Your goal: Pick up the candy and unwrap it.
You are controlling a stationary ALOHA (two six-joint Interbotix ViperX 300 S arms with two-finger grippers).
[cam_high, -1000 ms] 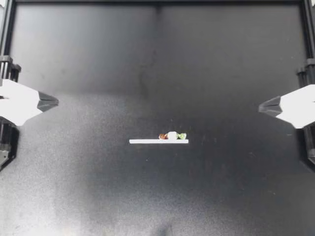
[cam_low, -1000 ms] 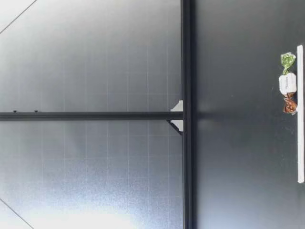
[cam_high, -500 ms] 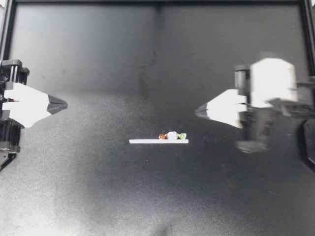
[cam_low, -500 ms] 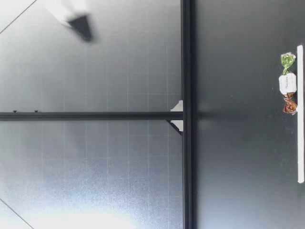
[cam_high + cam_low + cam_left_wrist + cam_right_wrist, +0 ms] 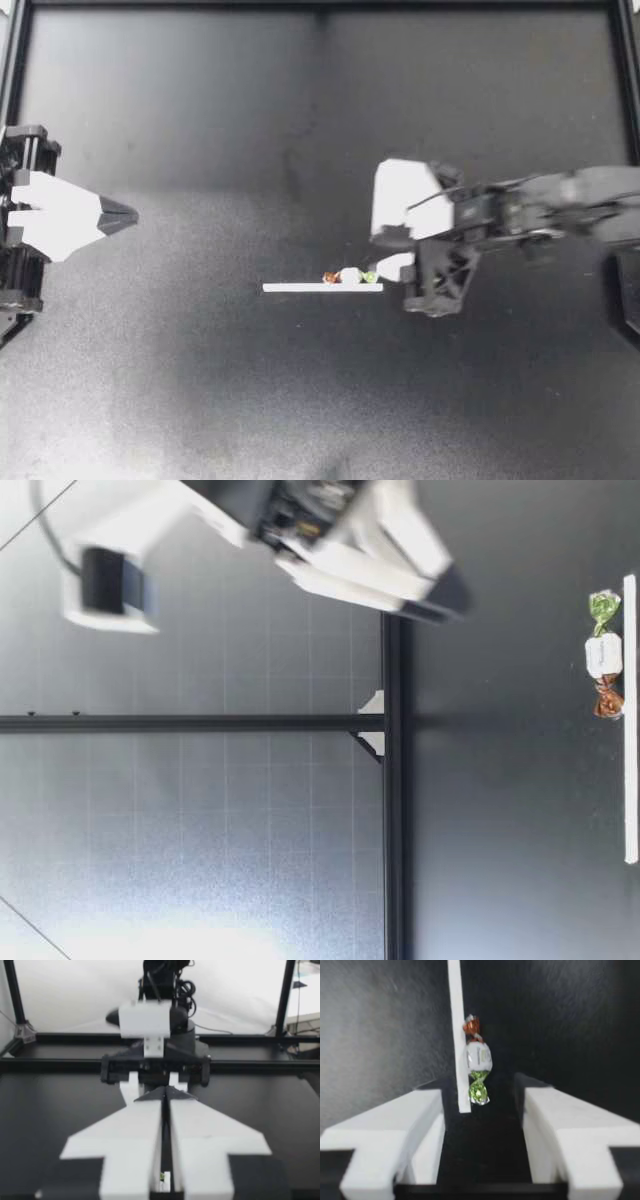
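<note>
The candy (image 5: 349, 275), white in the middle with a brown twist and a green twist, lies against the far side of a thin white strip (image 5: 300, 287) at the table's middle. My right gripper (image 5: 384, 256) reaches in and hangs tilted down just right of the green twist, open. In the right wrist view the candy (image 5: 478, 1058) lies ahead of my right gripper (image 5: 479, 1088), its green end level with the spread fingertips, untouched. My left gripper (image 5: 128, 213) stays far left, shut and empty. In the low view my right gripper (image 5: 448, 590) shows at the top, well left of the candy (image 5: 603, 656).
A black frame (image 5: 320, 8) rims the dark table. The white strip (image 5: 454, 1020) runs ahead of my right gripper, beside one finger (image 5: 415, 1120). In the left wrist view my left gripper (image 5: 164, 1094) points across the table at the right arm (image 5: 155, 1020).
My right arm has swung in from the right edge to the candy's green end, and its fingers have opened. My left gripper has edged slightly inward, still shut.
</note>
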